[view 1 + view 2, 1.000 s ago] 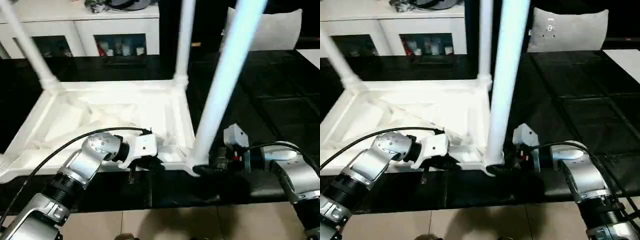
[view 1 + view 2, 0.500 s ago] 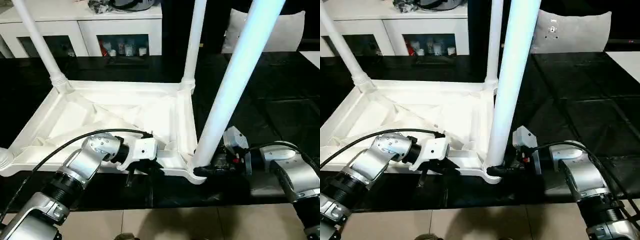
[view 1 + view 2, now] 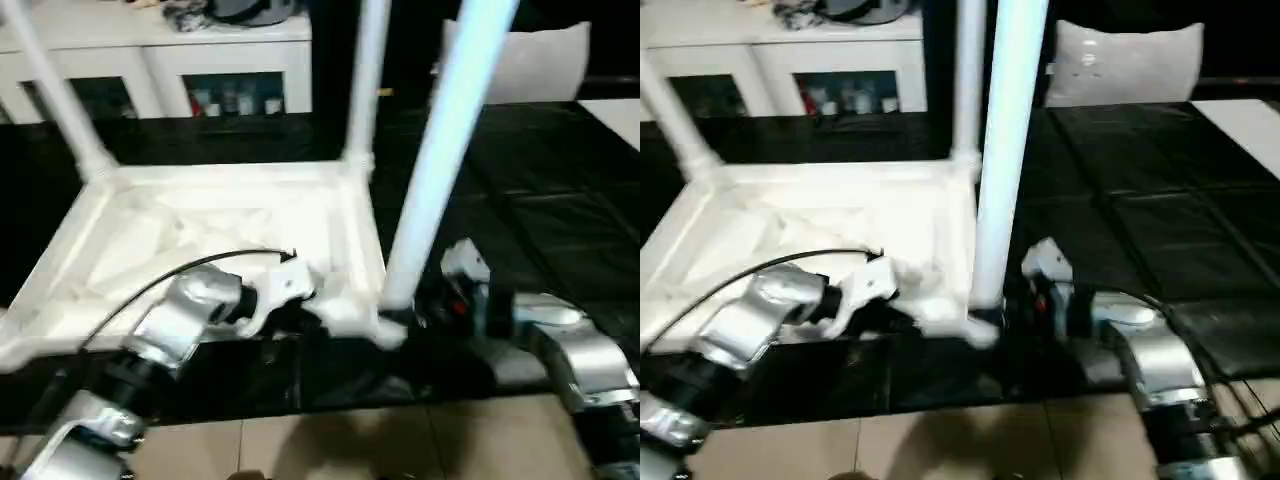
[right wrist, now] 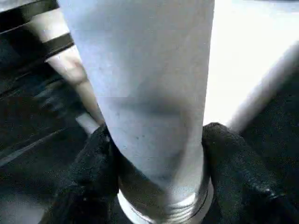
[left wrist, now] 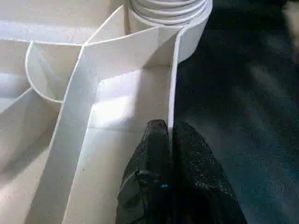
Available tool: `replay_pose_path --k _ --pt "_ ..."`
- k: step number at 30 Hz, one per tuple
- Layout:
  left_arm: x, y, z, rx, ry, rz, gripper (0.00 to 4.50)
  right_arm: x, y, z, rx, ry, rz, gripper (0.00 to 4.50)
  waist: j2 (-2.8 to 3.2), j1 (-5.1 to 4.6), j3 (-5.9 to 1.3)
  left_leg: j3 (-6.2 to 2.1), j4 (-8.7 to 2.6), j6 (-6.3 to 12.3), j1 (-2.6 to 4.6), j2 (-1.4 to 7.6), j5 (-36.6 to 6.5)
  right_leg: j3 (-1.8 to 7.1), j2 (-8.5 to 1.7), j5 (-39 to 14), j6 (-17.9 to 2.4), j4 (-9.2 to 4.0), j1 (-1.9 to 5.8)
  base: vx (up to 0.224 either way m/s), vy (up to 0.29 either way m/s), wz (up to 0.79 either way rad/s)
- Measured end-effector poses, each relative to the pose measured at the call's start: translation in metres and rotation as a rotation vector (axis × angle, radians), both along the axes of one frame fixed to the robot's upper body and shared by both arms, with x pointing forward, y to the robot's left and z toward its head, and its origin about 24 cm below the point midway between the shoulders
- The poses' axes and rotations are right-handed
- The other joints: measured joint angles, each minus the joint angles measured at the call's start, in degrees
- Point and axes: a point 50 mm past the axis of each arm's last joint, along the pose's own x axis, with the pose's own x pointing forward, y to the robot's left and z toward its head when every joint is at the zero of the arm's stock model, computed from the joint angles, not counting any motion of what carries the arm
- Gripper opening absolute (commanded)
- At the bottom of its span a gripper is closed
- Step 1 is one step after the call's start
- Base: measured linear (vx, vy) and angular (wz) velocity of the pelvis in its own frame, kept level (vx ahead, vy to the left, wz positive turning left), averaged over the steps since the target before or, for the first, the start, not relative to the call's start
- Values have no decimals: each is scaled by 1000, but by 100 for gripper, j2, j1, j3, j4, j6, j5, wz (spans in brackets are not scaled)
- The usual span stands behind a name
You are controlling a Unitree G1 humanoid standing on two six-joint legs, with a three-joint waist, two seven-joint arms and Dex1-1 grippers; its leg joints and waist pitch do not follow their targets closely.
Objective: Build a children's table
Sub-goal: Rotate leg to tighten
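The children's table lies upside down on a black surface, its ribbed white top (image 3: pixel 200 230) facing up. Three white legs stand in corner sockets: far left (image 3: pixel 55 90), far right (image 3: pixel 365 80) and near right (image 3: pixel 430 170). My left gripper (image 3: pixel 300 318) is shut on the thin near rim (image 5: pixel 172 84) of the top, one black finger (image 5: pixel 156 140) on each side, close to the near right socket (image 5: pixel 187 28). My right gripper (image 3: pixel 405 318) holds the base of the near right leg (image 4: pixel 149 84); its fingers (image 4: pixel 98 158) press against both sides just above the threaded collar.
A long white cabinet (image 3: pixel 160 60) with glass-fronted openings stands behind the table. A white cushion (image 3: pixel 530 60) lies at the back right. The black surface (image 3: pixel 540 200) extends to the right. Light floor tiles (image 3: pixel 350 450) show at the near edge. A black cable (image 3: pixel 150 290) loops over my left forearm.
My right gripper's fingers have closed in on the base of the near right leg. The left gripper stays pinched on the rim. The head view has shifted a little.
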Motion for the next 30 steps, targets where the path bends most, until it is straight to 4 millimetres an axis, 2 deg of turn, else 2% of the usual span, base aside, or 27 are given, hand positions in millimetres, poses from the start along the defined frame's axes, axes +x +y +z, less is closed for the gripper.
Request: replay_pose_path --k 3,5,6,10,11,13,14,17,19,21,27,30 --pt "7 -20 -2 -19 -26 150 0 17 8 0 -17 -12 -228 235 2 -100 -1 0 6 1 -1 -3 1 0 -1 0 1 -5 3 0 0 0" --pt "7 -31 -2 -37 -27 205 0 22 10 1 -35 -40 -310 235 0 -112 -1 -2 4 1 -4 -4 1 -1 -2 0 2 -11 4 0 0 0" --pt "7 -33 -2 -43 -29 218 0 23 11 2 -41 -53 -328 288 -1 -113 0 -3 3 3 -6 -4 0 -2 -1 0 3 -11 4 0 0 0" --pt "8 -37 -1 -32 -56 228 0 23 16 3 19 -63 -356 290 0 -107 -4 -7 -19 2 -6 -3 -1 -8 0 2 7 -11 2 0 0 0" --pt "8 -36 -1 -29 -61 226 0 23 15 3 23 -64 -360 336 0 -105 -4 -8 -24 2 -6 -2 0 -11 1 2 7 -12 2 0 0 0" --pt "8 -36 -1 -26 -67 220 0 22 15 3 29 -66 -359 335 0 -106 -4 -10 -28 1 -6 -1 0 -12 2 1 8 -12 1 0 0 0" --pt "8 -35 -1 -19 -82 206 0 21 16 3 33 -71 -344 337 -1 -108 -4 -10 -30 1 -7 0 0 -12 2 1 8 -12 -2 0 0 0" --pt "7 -30 -1 -11 -107 165 0 18 13 3 16 -81 -282 385 0 -107 -3 -10 -35 1 -8 0 0 -12 2 0 9 -13 -4 0 0 0" --pt "7 -24 -1 -1 -118 147 0 15 10 4 0 -88 -219 390 0 -102 -3 -9 -39 1 -8 0 0 -13 3 -2 13 -12 -5 0 0 0" --pt "6 -19 -1 4 -130 115 0 13 6 5 -14 -94 -156 430 1 -94 -2 -10 -43 0 -9 1 0 -13 3 -4 16 -12 -6 0 0 0" --pt "0 6 0 16 -131 -37 0 4 -6 10 -86 -104 102 439 -9 -62 7 -9 -46 1 -20 4 -1 -14 5 -6 19 -13 -14 0 0 0" --pt "-5 13 2 37 -129 -139 0 -2 -8 13 -73 -89 233 414 -14 37 11 -7 -44 4 -23 4 -2 -12 3 -6 18 -14 -16 0 0 0"
